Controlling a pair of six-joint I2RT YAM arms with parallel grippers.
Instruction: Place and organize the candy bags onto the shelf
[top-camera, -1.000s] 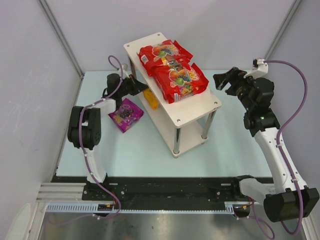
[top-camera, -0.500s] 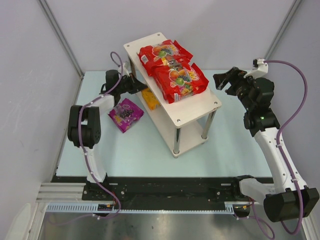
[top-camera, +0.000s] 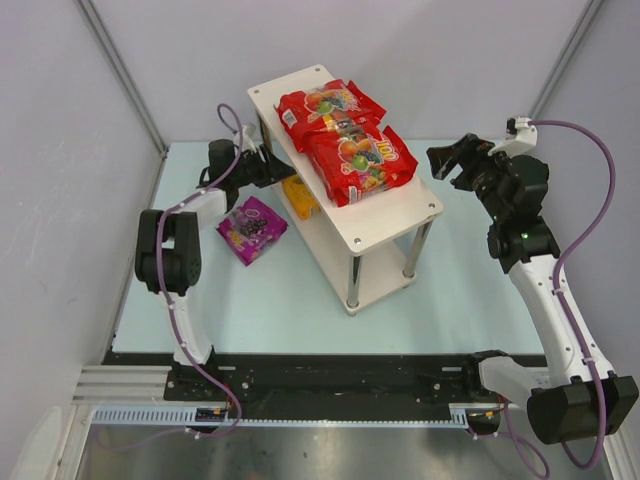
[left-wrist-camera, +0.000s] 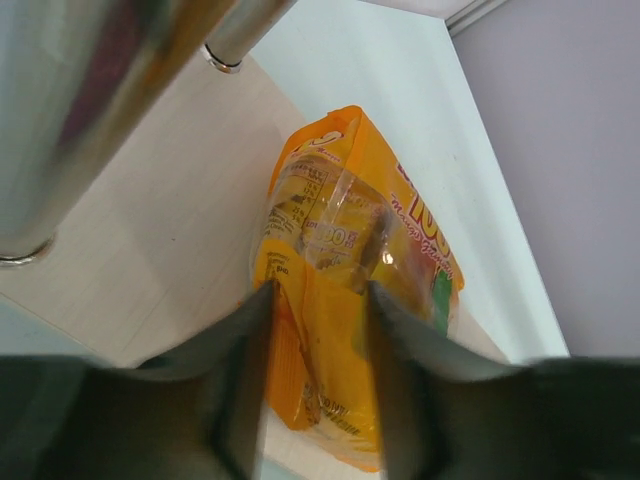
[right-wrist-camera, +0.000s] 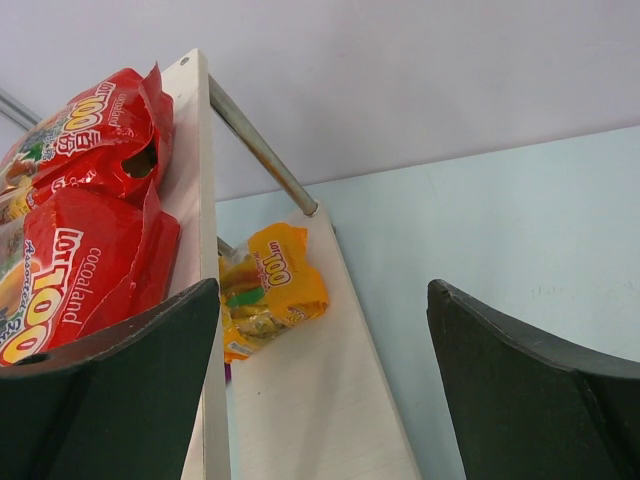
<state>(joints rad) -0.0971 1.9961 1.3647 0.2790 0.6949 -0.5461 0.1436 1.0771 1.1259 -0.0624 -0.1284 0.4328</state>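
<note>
The shelf (top-camera: 402, 213) stands mid-table with two red candy bags (top-camera: 325, 108) (top-camera: 360, 160) lying on its top board. An orange-yellow bag (top-camera: 298, 195) lies on the lower board (left-wrist-camera: 150, 250). My left gripper (top-camera: 278, 172) reaches under the top board from the left. In the left wrist view its fingers (left-wrist-camera: 318, 295) stand apart on either side of that bag's (left-wrist-camera: 340, 240) near end. A purple bag (top-camera: 252, 229) lies on the table left of the shelf. My right gripper (top-camera: 450, 162) hovers open right of the shelf, nothing between its fingers (right-wrist-camera: 322, 287).
Slim metal legs (left-wrist-camera: 240, 40) stand close beside the left gripper. White walls enclose the pale blue table on three sides. In the right wrist view the red bags (right-wrist-camera: 85, 200) lie inside the top board's edge, above the orange-yellow bag (right-wrist-camera: 265, 290).
The left arm has barely moved, and its jaws have opened off the orange-yellow bag. The right arm has not moved.
</note>
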